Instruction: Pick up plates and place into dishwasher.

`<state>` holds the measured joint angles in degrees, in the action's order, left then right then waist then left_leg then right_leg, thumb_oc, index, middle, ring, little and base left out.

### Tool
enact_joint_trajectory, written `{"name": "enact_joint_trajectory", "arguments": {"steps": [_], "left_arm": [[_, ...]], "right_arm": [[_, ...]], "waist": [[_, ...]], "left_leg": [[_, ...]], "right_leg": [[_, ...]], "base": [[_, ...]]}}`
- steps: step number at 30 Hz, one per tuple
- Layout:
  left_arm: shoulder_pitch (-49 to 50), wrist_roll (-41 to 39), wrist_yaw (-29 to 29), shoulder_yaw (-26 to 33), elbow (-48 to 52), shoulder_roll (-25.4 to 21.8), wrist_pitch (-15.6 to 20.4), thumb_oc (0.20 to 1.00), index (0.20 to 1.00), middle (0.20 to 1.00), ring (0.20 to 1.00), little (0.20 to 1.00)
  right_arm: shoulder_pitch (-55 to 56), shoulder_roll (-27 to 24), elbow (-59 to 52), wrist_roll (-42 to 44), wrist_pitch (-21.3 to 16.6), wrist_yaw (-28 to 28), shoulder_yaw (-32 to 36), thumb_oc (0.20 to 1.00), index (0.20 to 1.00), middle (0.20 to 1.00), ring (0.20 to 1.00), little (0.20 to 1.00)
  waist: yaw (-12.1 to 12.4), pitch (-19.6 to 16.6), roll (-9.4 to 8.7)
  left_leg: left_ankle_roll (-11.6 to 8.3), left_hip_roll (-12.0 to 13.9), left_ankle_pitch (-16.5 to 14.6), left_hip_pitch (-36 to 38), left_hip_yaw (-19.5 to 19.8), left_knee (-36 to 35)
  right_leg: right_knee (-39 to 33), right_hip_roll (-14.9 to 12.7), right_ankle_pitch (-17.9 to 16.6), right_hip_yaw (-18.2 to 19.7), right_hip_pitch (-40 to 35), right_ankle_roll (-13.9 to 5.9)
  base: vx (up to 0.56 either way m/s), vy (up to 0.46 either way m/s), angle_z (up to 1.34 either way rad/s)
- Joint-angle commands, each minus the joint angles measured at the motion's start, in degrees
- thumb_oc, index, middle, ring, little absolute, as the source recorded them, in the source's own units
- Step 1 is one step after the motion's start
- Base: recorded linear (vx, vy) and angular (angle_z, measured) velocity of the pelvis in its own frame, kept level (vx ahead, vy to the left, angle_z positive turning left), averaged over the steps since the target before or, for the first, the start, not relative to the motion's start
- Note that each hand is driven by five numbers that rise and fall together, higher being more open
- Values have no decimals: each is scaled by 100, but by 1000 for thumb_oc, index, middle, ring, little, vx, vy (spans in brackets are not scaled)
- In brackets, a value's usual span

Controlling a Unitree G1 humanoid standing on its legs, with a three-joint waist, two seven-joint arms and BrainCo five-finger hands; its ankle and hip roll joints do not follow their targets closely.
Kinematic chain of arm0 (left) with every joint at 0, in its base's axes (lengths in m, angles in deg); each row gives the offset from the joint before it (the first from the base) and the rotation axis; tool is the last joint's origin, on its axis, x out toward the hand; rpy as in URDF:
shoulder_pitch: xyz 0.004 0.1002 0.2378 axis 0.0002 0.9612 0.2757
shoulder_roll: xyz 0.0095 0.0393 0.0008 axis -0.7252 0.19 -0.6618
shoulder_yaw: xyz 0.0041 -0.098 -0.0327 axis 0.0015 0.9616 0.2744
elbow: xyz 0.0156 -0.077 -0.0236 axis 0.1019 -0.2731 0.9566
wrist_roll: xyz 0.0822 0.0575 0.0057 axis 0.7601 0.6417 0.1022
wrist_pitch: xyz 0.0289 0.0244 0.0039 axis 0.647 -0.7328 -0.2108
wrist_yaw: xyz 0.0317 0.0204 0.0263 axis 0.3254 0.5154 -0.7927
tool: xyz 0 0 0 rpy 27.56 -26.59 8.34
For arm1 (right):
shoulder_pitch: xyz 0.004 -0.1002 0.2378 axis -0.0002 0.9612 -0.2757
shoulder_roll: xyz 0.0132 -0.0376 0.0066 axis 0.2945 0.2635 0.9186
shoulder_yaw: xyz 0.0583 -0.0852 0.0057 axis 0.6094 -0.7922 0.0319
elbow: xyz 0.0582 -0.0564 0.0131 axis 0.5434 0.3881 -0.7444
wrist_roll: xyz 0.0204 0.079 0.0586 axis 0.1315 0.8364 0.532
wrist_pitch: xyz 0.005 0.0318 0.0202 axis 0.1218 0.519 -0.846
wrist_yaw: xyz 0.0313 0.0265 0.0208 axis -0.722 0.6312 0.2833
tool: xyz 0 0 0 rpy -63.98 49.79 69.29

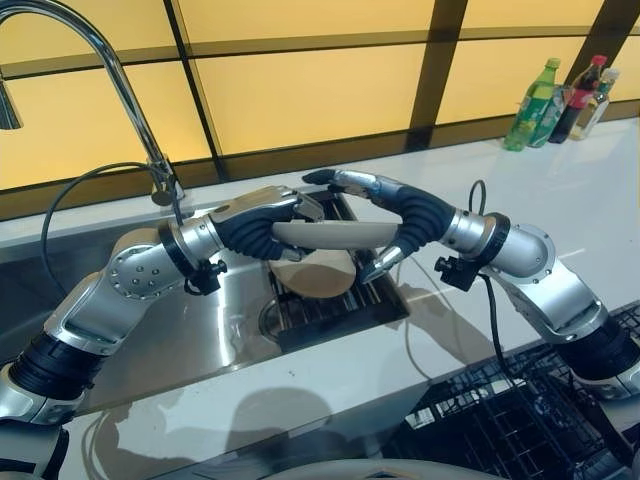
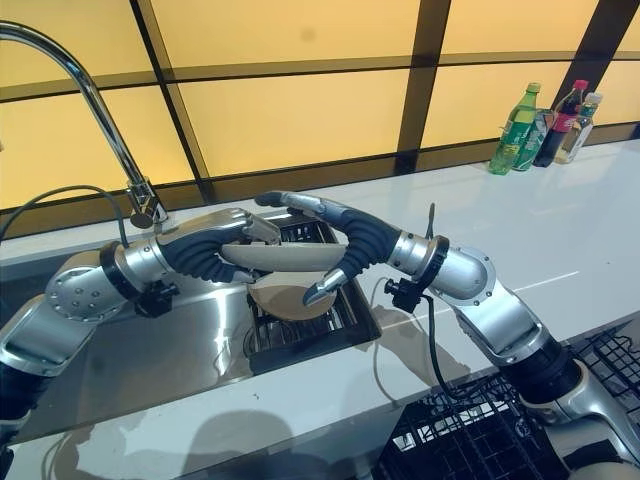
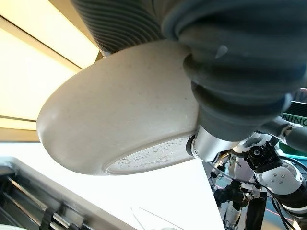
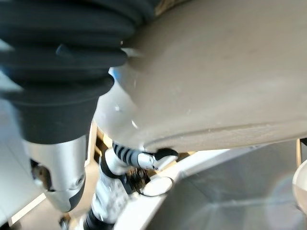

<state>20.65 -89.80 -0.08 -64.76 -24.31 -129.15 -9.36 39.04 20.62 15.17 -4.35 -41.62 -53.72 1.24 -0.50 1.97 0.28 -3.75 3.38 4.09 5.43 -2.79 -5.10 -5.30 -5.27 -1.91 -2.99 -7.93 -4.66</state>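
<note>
The left hand holds one beige plate (image 1: 335,235) level in the air above the sink rack (image 1: 335,300). The left hand (image 1: 255,222) has its fingers curled round the plate's left rim; the right hand (image 1: 405,215) arches over the right rim, fingers above and thumb (image 1: 382,264) below, not yet closed on it. A second plate (image 1: 318,272) lies in the rack just beneath. A tap (image 1: 120,80) stands behind the sink. Three bottles (image 1: 560,100) stand far off on the white counter (image 1: 560,200). A black dishwasher basket (image 1: 520,420) sits at lower right.
</note>
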Motion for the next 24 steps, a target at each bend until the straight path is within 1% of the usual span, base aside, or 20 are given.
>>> {"name": "enact_joint_trajectory", "arguments": {"steps": [1,4,6,8,12,15,19,24], "left_arm": [[-839,-445,-328,-72,-13,-55,116,200,200,200,200,200],[-677,-475,-416,102,5,-202,196,200,200,200,200,200],[-572,-448,-511,178,40,-280,233,200,200,200,200,200],[-509,-417,-582,239,60,-303,243,200,200,200,200,200],[-328,-326,-707,412,78,-314,317,200,200,200,200,200],[-134,-317,-789,608,113,-366,377,200,200,200,200,200],[112,-276,-942,877,171,-418,427,200,200,200,200,200],[223,-283,-1034,1076,172,-416,477,200,200,200,200,200]], "right_arm": [[-370,-249,-472,-229,46,487,-293,1000,1000,1000,1000,1000],[-254,-601,-537,-345,167,819,-282,1000,1000,1000,1000,1000],[-250,-798,-526,-282,128,698,-258,1000,1000,1000,1000,1000],[-274,-825,-503,-224,161,580,-216,1000,1000,1000,1000,1000],[-176,-833,-493,-447,160,423,-28,1000,1000,1000,1000,1000],[40,-912,-527,-572,143,381,182,1000,1000,1000,1000,1000],[319,-1024,-594,-527,96,301,488,1000,1000,1000,1000,1000],[496,-936,-586,-567,72,258,694,1000,1000,1000,1000,1000]], "waist": [[97,-182,-181],[103,-161,-194],[111,-146,-210],[114,-140,-217],[114,-134,-222],[104,-146,-218],[82,-148,-213],[77,-137,-206]], "left_leg": [[102,-40,-289,162,39,10],[89,-34,-275,162,41,10],[78,-26,-266,170,33,10],[74,-26,-267,174,38,10],[84,-42,-283,190,68,10],[86,-43,-295,205,64,10],[89,-36,-296,214,39,10],[90,-35,-298,215,26,10]], "right_leg": [[30,-145,-190,-148,102,-171],[30,-153,-198,-171,88,-179],[30,-156,-202,-191,70,-183],[33,-154,-202,-196,69,-178],[41,-154,-194,-192,55,-180],[42,-157,-188,-189,44,-187],[49,-162,-188,-174,47,-193],[49,-165,-190,-167,51,-192]], "base": [[0,0,0],[0,0,0],[0,2,2],[-1,5,4],[0,0,0],[0,0,0],[0,0,0],[0,0,0]]}}
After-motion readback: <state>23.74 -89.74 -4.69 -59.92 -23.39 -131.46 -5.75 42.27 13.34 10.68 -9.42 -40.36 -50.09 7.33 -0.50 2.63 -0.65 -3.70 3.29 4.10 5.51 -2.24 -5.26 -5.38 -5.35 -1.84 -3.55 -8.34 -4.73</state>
